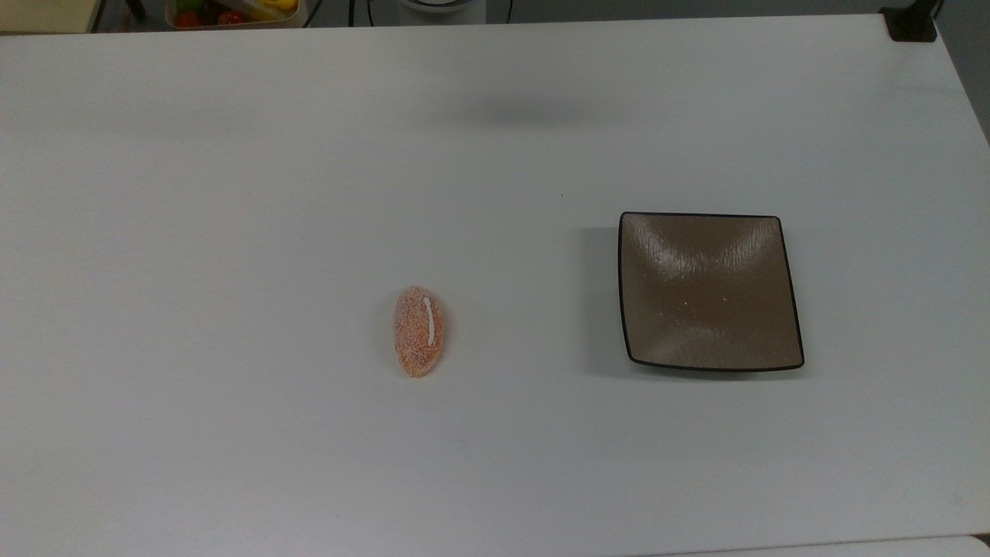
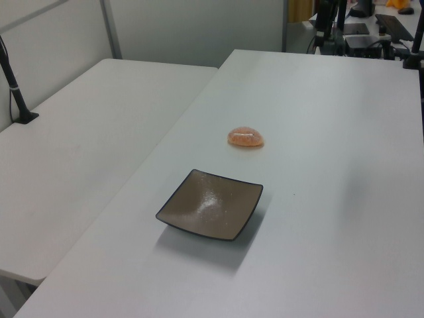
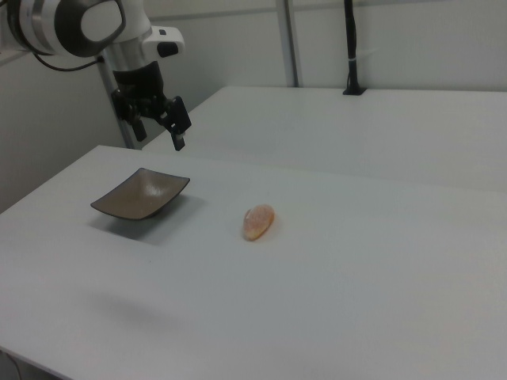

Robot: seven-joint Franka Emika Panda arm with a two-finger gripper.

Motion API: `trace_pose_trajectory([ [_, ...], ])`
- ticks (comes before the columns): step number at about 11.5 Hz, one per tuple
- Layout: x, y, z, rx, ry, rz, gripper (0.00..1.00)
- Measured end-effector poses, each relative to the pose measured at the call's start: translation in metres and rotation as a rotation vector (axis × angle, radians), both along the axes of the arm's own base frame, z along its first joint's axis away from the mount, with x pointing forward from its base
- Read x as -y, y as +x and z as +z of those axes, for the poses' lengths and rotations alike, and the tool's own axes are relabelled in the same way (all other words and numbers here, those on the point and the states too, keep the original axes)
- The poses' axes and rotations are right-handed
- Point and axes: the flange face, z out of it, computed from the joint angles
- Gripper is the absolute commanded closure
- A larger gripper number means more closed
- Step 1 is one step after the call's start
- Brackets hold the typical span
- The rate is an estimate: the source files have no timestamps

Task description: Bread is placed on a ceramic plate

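Near the upper left of the right view, my gripper [image 3: 157, 127] hangs in the air nearer the camera than the ceramic plate [image 3: 141, 195], well clear of the table [image 3: 356, 301]. Its fingers are spread, with nothing between them, and they point down at a slant toward the right view's right.

Task status: not started. The bread [image 1: 418, 330] lies flat on the bare table at lower centre of the top view, long axis running up and down the frame, white stripe uppermost. The ceramic plate [image 1: 708, 290] sits well apart from it at the right of the top view and carries nothing. In the left view, the bread [image 2: 246, 138] lies beyond the plate [image 2: 211, 212].

Step in hand, as I judge it: the approach. The next move calls for travelling across to the bread, turning my wrist so the fingers straddle its narrow width, descending, and then closing. The domed, sugary crust may slip under a shallow grip.
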Motion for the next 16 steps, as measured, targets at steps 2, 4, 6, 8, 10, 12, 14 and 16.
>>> trace_pose_trajectory([
  [2, -0.001, 0.0, -0.002, 0.001, -0.007, 0.069, 0.0],
  [4, 0.003, 0.001, -0.005, 0.009, -0.021, 0.208, 0.0],
  [6, 0.008, 0.003, -0.007, 0.009, -0.025, 0.254, 0.0],
  [8, 0.008, 0.006, -0.013, 0.0, -0.025, 0.258, 0.0],
  [10, 0.008, 0.01, -0.02, -0.014, -0.024, 0.258, 0.0],
  [12, 0.008, 0.022, -0.035, -0.025, -0.024, 0.255, 0.0],
  [14, 0.014, 0.046, -0.051, 0.004, -0.03, 0.238, 0.0],
  [16, 0.021, 0.072, -0.063, 0.074, -0.036, 0.207, 0.0],
])
